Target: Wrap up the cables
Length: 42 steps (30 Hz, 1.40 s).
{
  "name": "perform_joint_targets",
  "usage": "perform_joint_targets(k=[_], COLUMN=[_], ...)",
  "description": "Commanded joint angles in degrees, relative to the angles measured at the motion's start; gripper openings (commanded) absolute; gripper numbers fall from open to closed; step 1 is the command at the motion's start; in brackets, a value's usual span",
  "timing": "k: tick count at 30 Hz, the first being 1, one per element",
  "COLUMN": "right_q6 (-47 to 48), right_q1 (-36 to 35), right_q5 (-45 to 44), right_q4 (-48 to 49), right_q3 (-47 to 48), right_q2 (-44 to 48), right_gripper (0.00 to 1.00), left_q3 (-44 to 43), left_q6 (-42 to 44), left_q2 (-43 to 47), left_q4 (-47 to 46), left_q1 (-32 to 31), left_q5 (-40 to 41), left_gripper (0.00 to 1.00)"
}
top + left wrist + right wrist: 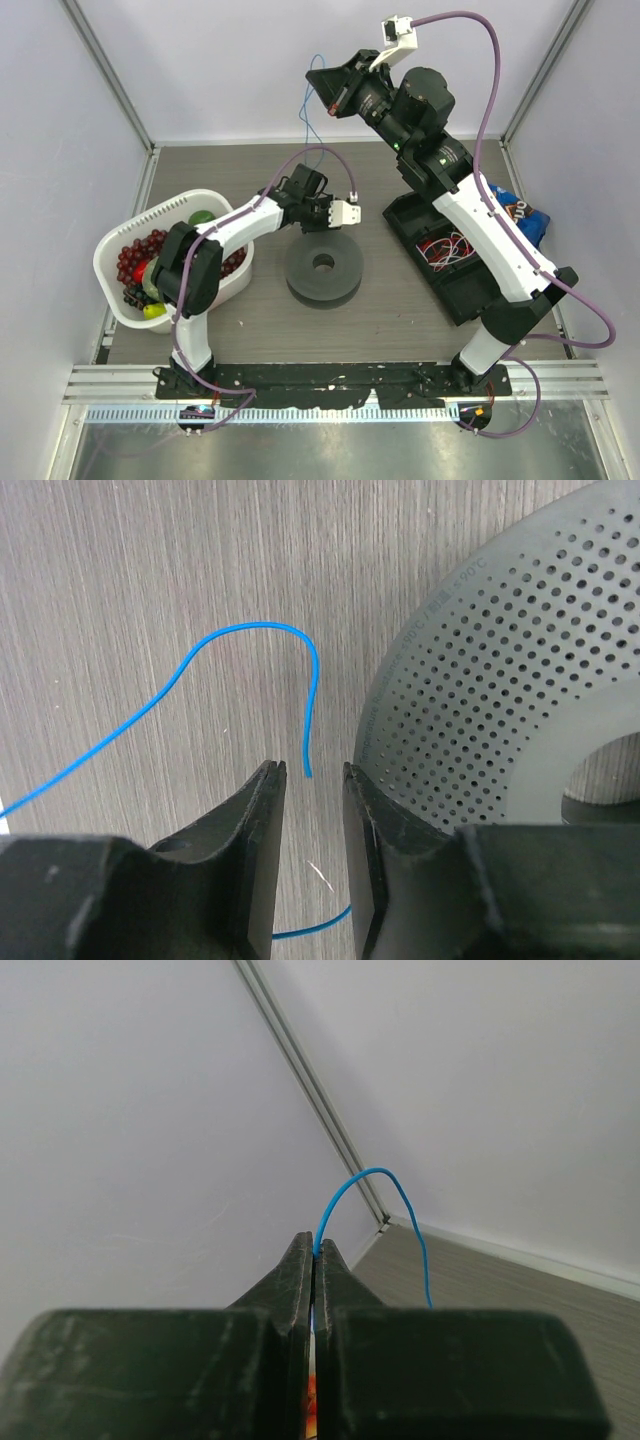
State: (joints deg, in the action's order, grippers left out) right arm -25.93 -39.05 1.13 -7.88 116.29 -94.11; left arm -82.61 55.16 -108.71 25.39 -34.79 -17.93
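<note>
A thin blue cable (312, 100) hangs from my right gripper (333, 95), which is raised high near the back wall. In the right wrist view that gripper (318, 1242) is shut on the cable (375, 1172), which arcs out of the tips and drops toward the table. The loose end of the cable (240, 630) curves across the table and stops just ahead of my left gripper (312, 768). The left jaws stand a narrow gap apart with nothing gripped. A dark grey perforated spool (520, 680) lies flat right of them. From above, the left gripper (308, 198) sits low behind the spool (323, 265).
A white basket (112, 245) of grapes and other fruit stands at the left by the left arm. A black open box (450, 250) with red and white wires lies under the right arm, with a blue snack bag (525, 215) beside it. Walls close in the back and sides.
</note>
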Motion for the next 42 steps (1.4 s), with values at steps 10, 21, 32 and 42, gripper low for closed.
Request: perform_joint_targets(k=[10, 21, 32, 42], right_q6=[-1.5, -0.3, 5.6, 8.4], right_q1=[-0.5, -0.4, 2.6, 16.0], right_q5=[-0.8, -0.9, -3.6, 11.9], right_q4=[2.6, 2.9, 2.8, -1.5], right_q3=[0.8, 0.6, -7.5, -11.9], right_q2=[1.8, 2.2, 4.2, -6.5], right_gripper=[0.01, 0.01, 0.01, 0.61], left_q3=[-4.1, -7.1, -6.2, -6.4], left_q6=[-2.2, -1.6, -1.2, -18.3], left_q2=[-1.4, -3.2, 11.0, 21.9], left_q4=[-1.9, 2.6, 16.9, 17.6], left_q1=[-1.6, -1.9, -1.7, 1.7], left_q5=[0.9, 2.2, -18.4, -38.0], left_gripper=[0.42, 0.0, 0.0, 0.0])
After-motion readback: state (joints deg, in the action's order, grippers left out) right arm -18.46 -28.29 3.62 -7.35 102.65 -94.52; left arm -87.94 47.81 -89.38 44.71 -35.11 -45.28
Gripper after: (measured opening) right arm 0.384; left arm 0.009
